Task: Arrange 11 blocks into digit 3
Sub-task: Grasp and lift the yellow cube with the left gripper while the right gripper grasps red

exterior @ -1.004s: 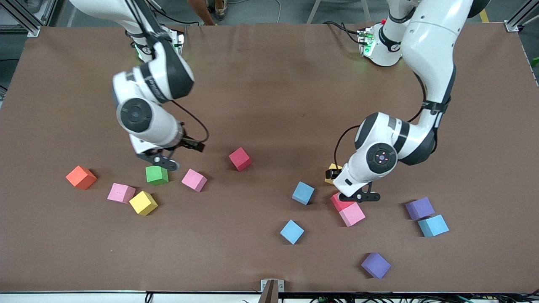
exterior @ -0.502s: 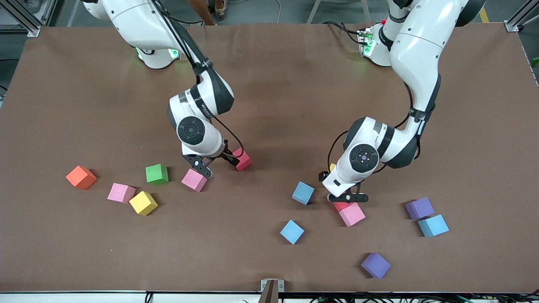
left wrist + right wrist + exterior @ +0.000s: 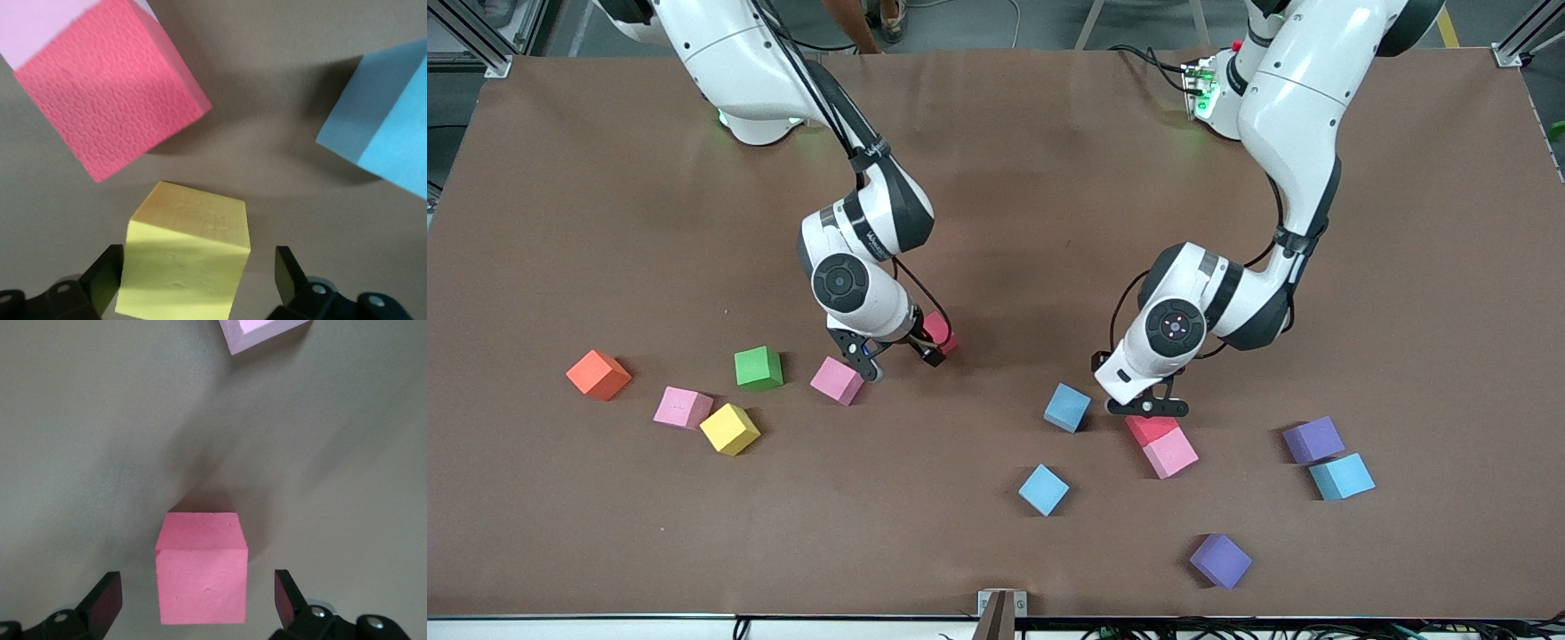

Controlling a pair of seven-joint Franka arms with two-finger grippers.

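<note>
A: Left gripper [image 3: 199, 283]?

B: I log it low over the table [image 3: 996, 178], fingers [image 3: 103, 280] spread either side of a yellow block [image 3: 183, 263], a gap showing on one side. A red block [image 3: 1149, 428] touching a pink block [image 3: 1172, 453] lies just beside, a light blue block [image 3: 1067, 407] near.

A: Right gripper [image 3: 199, 603]?

B: Fingers apart, astride a deep pink block [image 3: 202, 567], not pinching it. Another pink block [image 3: 837, 380] lies near.

A: Digit 3?

B: I see none formed; the blocks lie scattered.
</note>
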